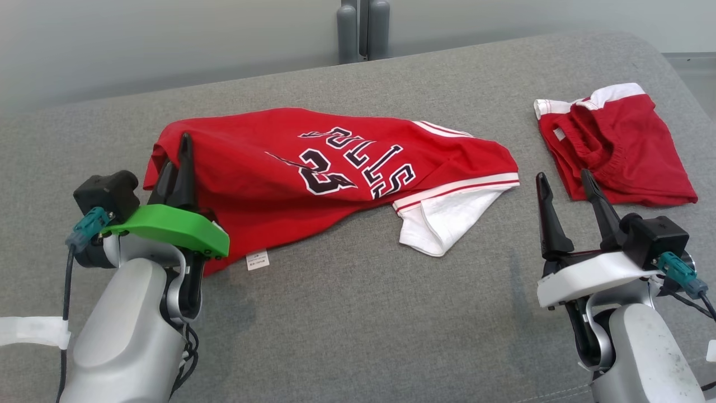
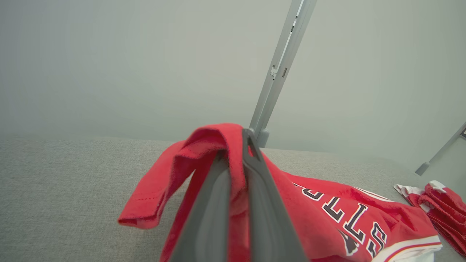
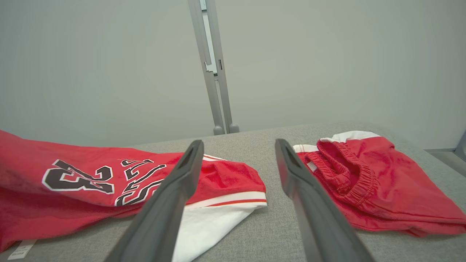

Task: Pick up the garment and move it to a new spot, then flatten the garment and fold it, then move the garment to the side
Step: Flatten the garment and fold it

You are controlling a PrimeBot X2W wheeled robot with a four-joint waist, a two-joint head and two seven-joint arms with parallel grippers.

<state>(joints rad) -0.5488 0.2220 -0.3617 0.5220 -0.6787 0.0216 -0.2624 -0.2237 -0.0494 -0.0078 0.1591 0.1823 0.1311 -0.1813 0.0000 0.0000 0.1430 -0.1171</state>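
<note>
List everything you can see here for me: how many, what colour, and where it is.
shirt: one, red with a white sleeve and dark lettering, lying rumpled across the middle of the padded surface
shorts: one pair, red with white trim, on the surface to the right of the shirt, apart from it
label: one, white, at the shirt's near edge
padded surface: one, grey, under both garments
post: one, grey, upright behind the surface's far edge
left tool: one, dark fingers on a green mount, shut on the shirt's left end
right tool: one, dark fingers on a white mount, open and empty, on the near side in front of the shorts
</note>
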